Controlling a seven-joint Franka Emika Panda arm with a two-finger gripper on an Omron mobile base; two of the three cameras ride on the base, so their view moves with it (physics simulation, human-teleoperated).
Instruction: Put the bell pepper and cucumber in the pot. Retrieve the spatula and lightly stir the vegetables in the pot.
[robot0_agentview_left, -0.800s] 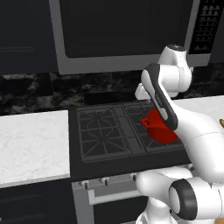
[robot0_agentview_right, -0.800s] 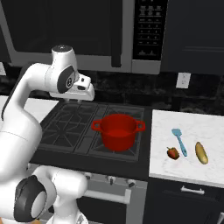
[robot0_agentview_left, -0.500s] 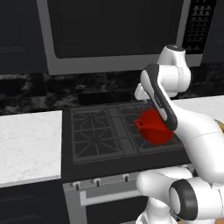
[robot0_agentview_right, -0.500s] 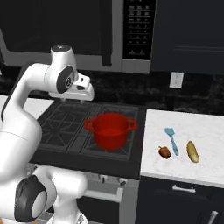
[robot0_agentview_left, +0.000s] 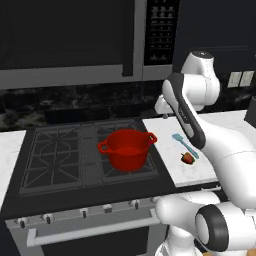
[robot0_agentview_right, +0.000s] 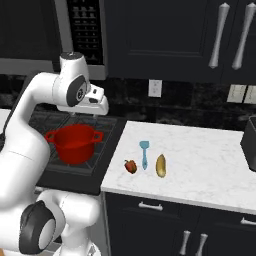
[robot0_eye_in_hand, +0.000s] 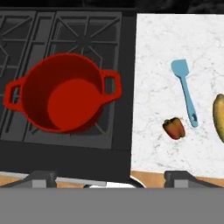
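Tool (robot0_agentview_right: 75, 114) wide open, empty, above red pot (robot0_eye_in_hand: 65, 94) centre-left of frame; pepper (robot0_eye_in_hand: 174, 128) and spatula (robot0_eye_in_hand: 185, 92) on table (robot0_eye_in_hand: 157, 52) right.

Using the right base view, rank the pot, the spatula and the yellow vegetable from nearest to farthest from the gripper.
1. The red pot, on the stove just below the gripper.
2. The light-blue spatula, on the white counter to the right of the stove.
3. The yellow vegetable, right of the spatula, farthest out on the counter.
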